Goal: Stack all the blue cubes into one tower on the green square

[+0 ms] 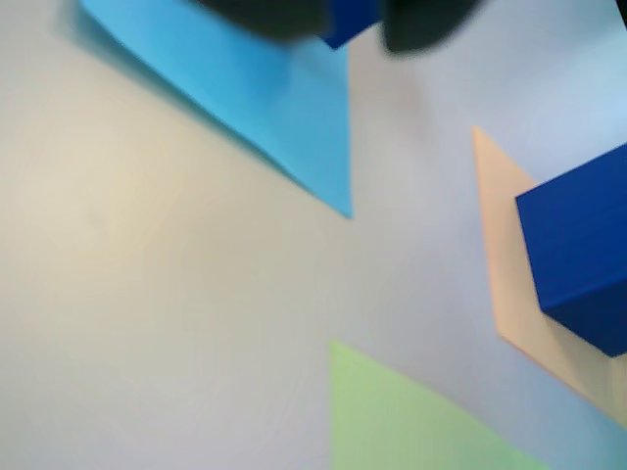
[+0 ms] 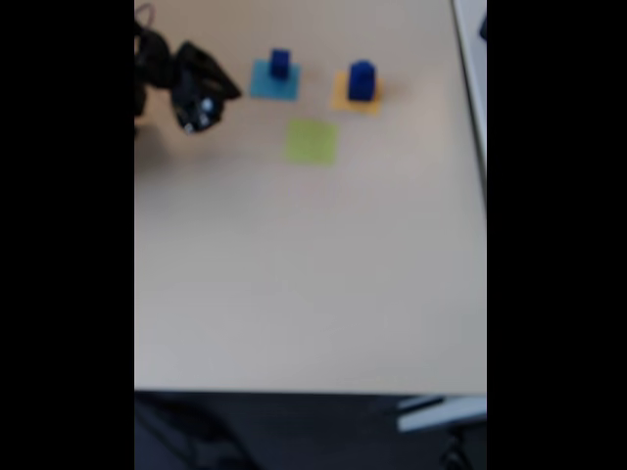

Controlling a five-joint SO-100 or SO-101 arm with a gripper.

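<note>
Tabletop [image 2: 313,274]: pale beige, broad, mostly bare in the fixed view; carries three flat squares and two cubes, all grouped toward the far edge.

Arm [image 2: 157,73]: black, at the far left of the fixed view, reaching rightward toward the squares.

Jaws [image 1: 353,24]: dark, blurred shapes at the top edge of the wrist view, one on either side of a blue corner. Open or closed: cannot tell from either picture. Gripping nothing.

Green square [image 2: 312,141]: flat, yellow-green, nothing on it; nearer the camera than the other two squares in the fixed view, roughly between them. Also at bottom centre in the wrist view [image 1: 392,421].

Light-blue square [image 2: 273,82]: flat, nearest the arm, carrying the smaller cube.

Orange-yellow square [image 2: 338,98]: flat, to the right of the light-blue one in the fixed view, carrying the larger cube.

Larger blue cube [image 2: 361,80]: upright on the orange-yellow square; at the right edge of the wrist view [image 1: 578,255], well apart from the jaws.

Smaller blue cube [image 2: 280,65]: on the light-blue square; in the wrist view [image 1: 348,24] directly between the two dark fingers, hence judged the nearer candidate for a grasp. Not gripped. No long axis to favour.
</note>
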